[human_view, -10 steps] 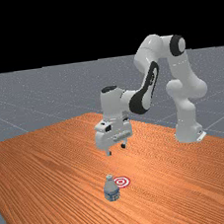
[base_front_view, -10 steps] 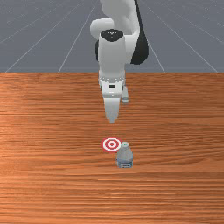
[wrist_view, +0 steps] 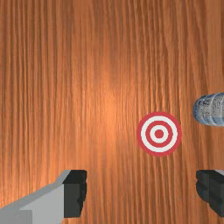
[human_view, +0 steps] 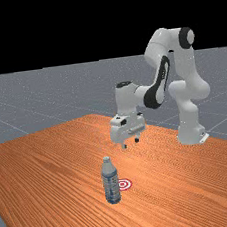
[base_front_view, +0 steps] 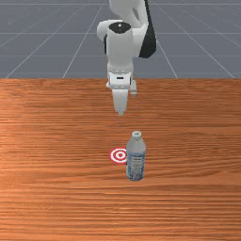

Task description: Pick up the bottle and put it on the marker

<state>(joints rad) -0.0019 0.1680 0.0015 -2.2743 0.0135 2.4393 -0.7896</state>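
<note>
High over the table, the gripper (human_view: 131, 143) hangs open in the far view, its fingers wide apart with nothing between them. The wrist view also has the gripper (wrist_view: 143, 191) above bare wood. A clear bottle with a blue label (base_front_view: 135, 159) stands upright beside the red-and-white ring marker (base_front_view: 119, 155), on the front view's right of it. A gap of wood separates marker (wrist_view: 159, 134) and bottle (wrist_view: 212, 109) in the wrist view. The gripper is above the bottle's cap height and farther back toward the arm's base.
The orange-brown table (human_view: 52, 168) extends around the bottle and marker. At the far view's right, the arm's base (human_view: 190, 131) stands by the table's back edge.
My hand has moved back toward the arm's base, to the far view's right. The bottle now shows at full height; before, only its upper part stood out above the tabletop.
</note>
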